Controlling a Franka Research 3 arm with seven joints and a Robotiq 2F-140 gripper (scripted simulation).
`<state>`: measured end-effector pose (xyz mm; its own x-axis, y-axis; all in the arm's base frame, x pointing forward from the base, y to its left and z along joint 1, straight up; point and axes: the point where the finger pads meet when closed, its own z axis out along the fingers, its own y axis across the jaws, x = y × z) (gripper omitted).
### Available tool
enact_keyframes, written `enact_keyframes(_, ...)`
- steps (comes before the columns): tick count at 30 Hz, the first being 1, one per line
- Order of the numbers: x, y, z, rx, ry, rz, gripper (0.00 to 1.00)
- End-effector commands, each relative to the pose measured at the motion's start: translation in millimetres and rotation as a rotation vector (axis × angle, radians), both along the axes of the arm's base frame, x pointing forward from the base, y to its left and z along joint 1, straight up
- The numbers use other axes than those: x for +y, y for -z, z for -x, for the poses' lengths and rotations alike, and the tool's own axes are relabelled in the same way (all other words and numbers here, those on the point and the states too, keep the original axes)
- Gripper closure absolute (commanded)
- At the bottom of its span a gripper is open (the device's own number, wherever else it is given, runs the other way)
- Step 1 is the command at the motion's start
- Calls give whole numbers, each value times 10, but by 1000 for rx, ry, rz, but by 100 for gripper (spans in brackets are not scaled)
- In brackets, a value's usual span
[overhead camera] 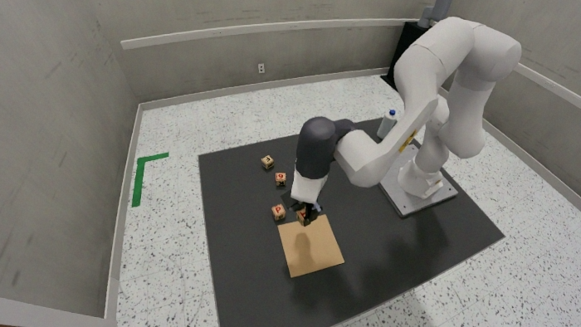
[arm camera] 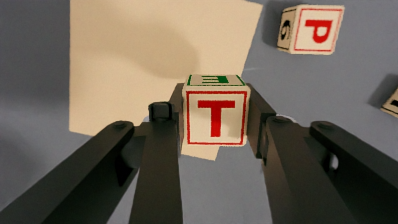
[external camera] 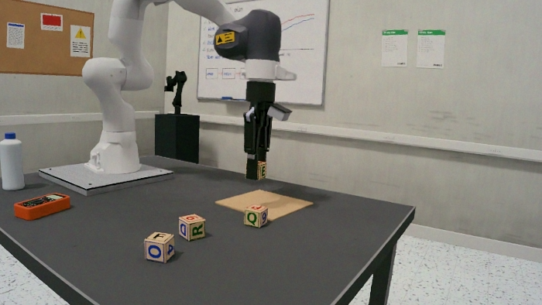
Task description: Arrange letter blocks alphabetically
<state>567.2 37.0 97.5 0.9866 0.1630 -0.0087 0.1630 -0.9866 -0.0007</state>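
My gripper (overhead camera: 306,217) (external camera: 256,170) (arm camera: 212,99) is shut on the T block (overhead camera: 301,216) (external camera: 262,170), above the table near the mat's edge. Its red T faces up and a green E shows on one side. The tan mat (overhead camera: 324,245) (external camera: 232,202) (arm camera: 100,100) bears no block. The P block (overhead camera: 278,212) (external camera: 255,217) (arm camera: 318,30) stands just off the mat, red P up. A block with a red 6 or 9 on top (overhead camera: 280,179) (external camera: 192,227) stands farther off. The F block (overhead camera: 267,162) (external camera: 159,248) is farthest, black F up.
A white bottle (overhead camera: 387,125) (external camera: 12,164) with a blue cap stands beside the robot's base plate (overhead camera: 402,207) (external camera: 104,186). An orange multimeter (external camera: 42,207) lies on the table. A cut-off block shows at the right edge of the wrist view.
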Motion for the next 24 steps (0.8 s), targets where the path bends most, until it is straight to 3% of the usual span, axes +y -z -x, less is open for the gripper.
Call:
enact_keyframes(1,-5,156,-27,-9,-16,0,69)
enact_keyframes(3,-5,156,-27,-9,-16,0,69)
enact_keyframes(15,-13,683,-29,-9,-16,0,69)
enact_keyframes(24,-15,794,-29,-9,-16,0,69)
